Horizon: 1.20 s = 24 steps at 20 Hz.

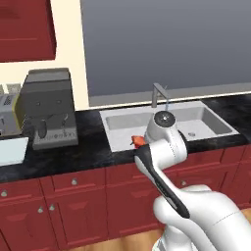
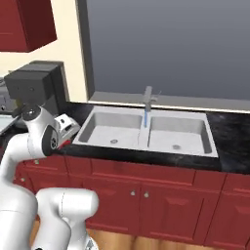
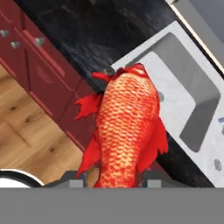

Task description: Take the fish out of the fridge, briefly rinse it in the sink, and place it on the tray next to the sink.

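The hand view shows the fingers [image 3: 114, 183] pinching the fish [image 3: 127, 131] above the worktop's [image 3: 87, 35] near edge, left of the sink [image 3: 188, 96]; left base view shows the tray [image 1: 11, 149] far left

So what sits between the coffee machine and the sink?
Bare black counter between the coffee machine and the sink, in the left base view.

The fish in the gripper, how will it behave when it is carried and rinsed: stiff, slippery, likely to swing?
The fish looks stiff: it stands straight out from the gripper without drooping. Its scales look glossy, so it may slip, more so once wet under the running faucet. It is held near one end, so most of its length sticks out and may pivot if moved fast.
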### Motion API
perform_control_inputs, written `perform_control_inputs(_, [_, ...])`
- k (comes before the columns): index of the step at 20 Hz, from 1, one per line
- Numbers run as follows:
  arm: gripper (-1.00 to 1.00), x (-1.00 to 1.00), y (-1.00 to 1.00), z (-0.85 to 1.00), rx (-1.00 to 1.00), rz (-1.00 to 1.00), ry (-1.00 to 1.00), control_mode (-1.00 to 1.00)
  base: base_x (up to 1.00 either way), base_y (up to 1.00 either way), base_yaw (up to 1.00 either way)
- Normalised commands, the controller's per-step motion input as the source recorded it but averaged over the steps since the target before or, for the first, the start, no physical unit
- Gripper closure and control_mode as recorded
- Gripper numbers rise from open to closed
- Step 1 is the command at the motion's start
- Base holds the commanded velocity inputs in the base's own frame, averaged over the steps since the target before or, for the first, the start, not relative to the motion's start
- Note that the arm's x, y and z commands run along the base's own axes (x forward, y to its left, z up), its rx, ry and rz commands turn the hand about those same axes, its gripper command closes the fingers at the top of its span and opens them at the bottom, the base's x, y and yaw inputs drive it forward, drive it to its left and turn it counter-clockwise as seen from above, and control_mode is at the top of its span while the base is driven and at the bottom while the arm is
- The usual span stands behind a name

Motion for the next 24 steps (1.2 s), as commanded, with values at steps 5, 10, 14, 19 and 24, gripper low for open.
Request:
perform_control_inputs(5, [1.00, 0.00, 0.00, 0.00, 0.00, 0.00, 0.00, 1.00, 0.00, 1.00, -0.41])
perform_control_inputs(10, [1.00, 0.00, 0.00, 0.00, 0.00, 0.00, 0.00, 1.00, -0.14, 1.00, -0.32])
perform_control_inputs(14, [1.00, 0.00, 0.00, 0.00, 0.00, 0.00, 0.00, 1.00, -0.18, 1.00, -0.26])
perform_control_inputs(19, [1.00, 0.00, 0.00, 0.00, 0.00, 0.00, 0.00, 1.00, 0.01, 1.00, -0.17])
perform_control_inputs(24, [1.00, 0.00, 0.00, 0.00, 0.00, 0.00, 0.00, 1.00, 0.21, 1.00, -0.12])
